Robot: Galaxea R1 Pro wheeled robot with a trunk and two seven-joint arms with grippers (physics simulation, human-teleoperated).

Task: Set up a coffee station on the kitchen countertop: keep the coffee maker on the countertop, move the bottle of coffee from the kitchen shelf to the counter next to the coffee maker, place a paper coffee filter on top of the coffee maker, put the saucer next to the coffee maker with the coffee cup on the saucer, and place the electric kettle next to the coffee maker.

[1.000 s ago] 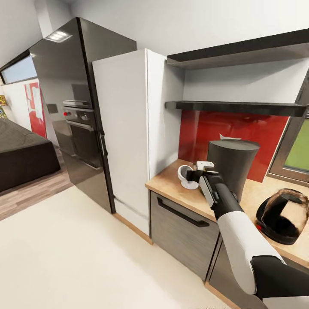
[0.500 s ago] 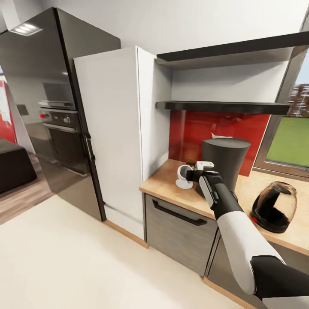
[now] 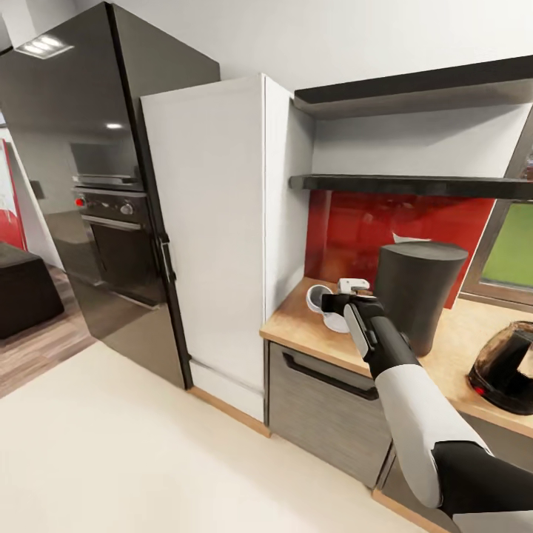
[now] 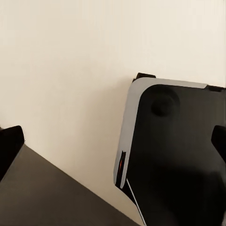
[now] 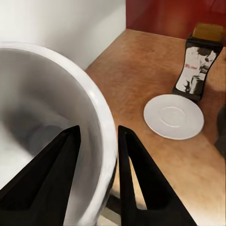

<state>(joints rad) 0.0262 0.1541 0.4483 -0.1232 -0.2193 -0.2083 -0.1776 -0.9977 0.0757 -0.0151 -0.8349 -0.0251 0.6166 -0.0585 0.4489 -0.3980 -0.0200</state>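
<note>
While over the tan wood-look countertop (image 3: 311, 326), right gripper (image 5: 99, 160) clamps the small white cup's (image 5: 42, 117) rim; left gripper's state indiscernible.

The cup (image 3: 320, 298) is near the worktop's (image 3: 311, 334) left end. The coffee maker (image 3: 418, 295) stands to its right. The kettle (image 3: 508, 366) is farther right.

countertop (image 5: 155, 80) – wood-look, matt | coffee cup (image 5: 42, 108) – glossy white | fridge (image 3: 89, 148) – glossy dark
</note>
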